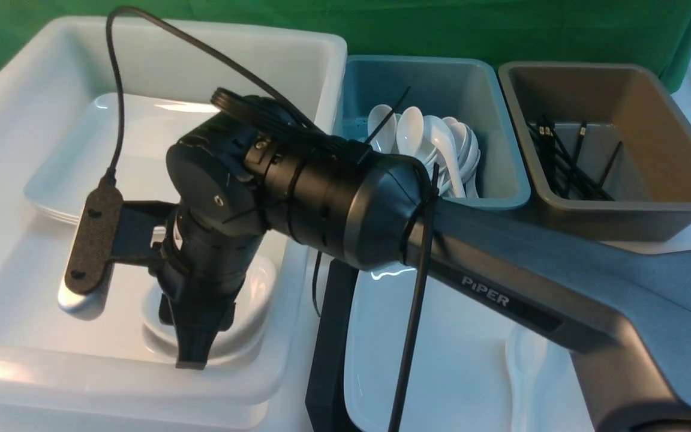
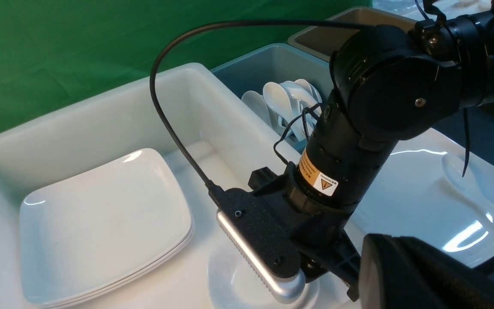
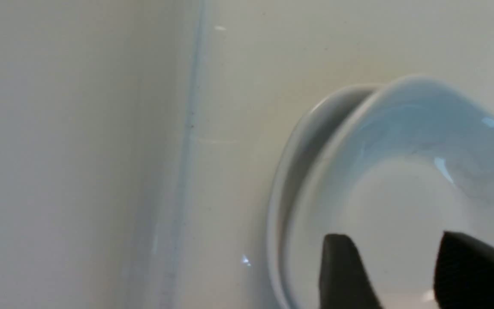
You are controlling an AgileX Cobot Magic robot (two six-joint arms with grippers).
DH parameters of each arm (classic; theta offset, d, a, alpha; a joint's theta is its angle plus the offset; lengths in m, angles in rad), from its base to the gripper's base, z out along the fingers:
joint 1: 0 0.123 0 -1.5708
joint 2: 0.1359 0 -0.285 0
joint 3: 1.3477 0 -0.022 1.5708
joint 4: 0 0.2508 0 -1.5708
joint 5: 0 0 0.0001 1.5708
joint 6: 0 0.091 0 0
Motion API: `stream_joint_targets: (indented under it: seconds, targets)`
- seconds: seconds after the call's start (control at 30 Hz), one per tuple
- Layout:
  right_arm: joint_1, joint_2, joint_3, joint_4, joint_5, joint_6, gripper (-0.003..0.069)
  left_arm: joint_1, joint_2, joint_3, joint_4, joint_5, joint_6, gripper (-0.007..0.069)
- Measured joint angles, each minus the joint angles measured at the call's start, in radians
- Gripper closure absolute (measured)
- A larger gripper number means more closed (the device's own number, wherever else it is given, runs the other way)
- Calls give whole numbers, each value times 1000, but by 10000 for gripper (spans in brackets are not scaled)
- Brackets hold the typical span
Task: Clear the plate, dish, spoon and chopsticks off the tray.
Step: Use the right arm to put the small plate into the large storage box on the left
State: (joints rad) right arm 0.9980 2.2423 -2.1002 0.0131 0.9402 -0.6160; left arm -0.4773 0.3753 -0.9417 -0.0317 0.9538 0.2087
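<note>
The right pincer (image 1: 192,357), from the front, points down into the white tub (image 1: 321,54) directly over the dish (image 1: 257,287), which sits there near the stacked plates (image 1: 141,138) because that tub evidently gathers the crockery, while the plate (image 1: 459,360), with the spoon (image 1: 525,366) on or beside it, lies on the tray (image 1: 324,360). From the left wrist, the dish rests flat on the tub floor beneath the right arm, clear of the tray. From the right wrist, the fingers (image 3: 341,274) stand apart above the dish's hollow, open and gripping nothing, so the dish looks set down, not carried.
</note>
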Motion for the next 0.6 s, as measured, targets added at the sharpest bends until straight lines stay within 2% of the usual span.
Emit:
stream_joint_targets:
  seconds: [0.03, 0.13, 0.3, 0.37, 0.5, 0.53, 0.6]
  targets:
    - [0, -7, 0, -4, 7, 0, 221, 0, 0, 0, 0, 0, 0, 603]
    - [1, -38, 0, -13, 41, 4, 171, 0, 0, 0, -1, -1, 0, 603]
    - [2, -159, -16, -13, 184, 82, 179, 0, 14, -1, -13, 2, 0, 603]
    - [2, -220, -21, -13, 225, 158, 210, 0, 48, -2, -19, 6, 0, 603]
    - [0, -360, 1, -75, 227, 335, 370, 0, 182, -26, -73, 36, 0, 603]
    - [-6, -411, 27, -103, 227, 384, 433, 0, 223, -41, -95, 46, 0, 603]
    - [-19, -494, 99, -147, 227, 452, 510, 0, 290, -63, -128, 64, 0, 603]
